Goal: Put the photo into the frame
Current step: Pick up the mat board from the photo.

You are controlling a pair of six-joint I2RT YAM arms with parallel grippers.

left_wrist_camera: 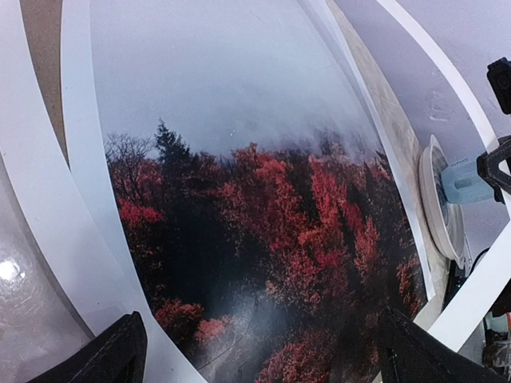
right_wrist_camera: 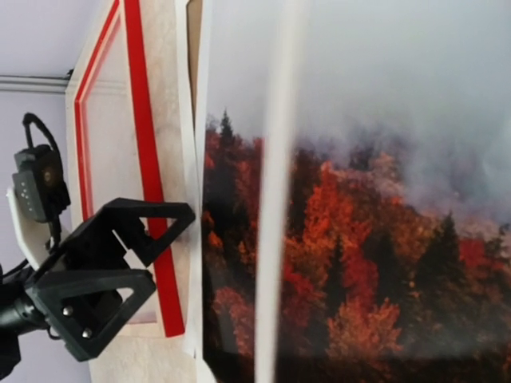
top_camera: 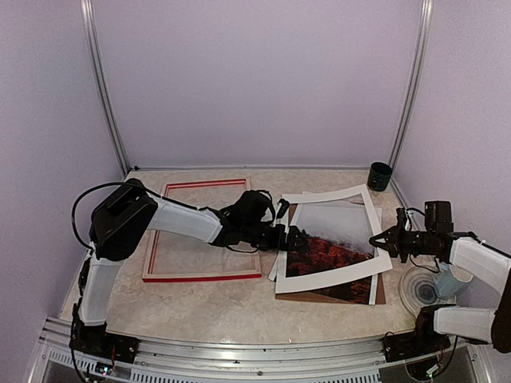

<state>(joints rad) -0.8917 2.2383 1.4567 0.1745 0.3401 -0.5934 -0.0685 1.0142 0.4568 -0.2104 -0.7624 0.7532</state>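
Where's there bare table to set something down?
Bare marble tabletop along the near edge, in front of the thin red picture frame and the autumn-trees photo; a narrower strip at the back, left of the dark green cup. Crowded right of centre: open left gripper, right gripper pinching the white mat.

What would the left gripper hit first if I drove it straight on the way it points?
Likely the photo: the open left gripper points at its near white border. The lifted white mat also has an edge close by, so depth is uncertain.
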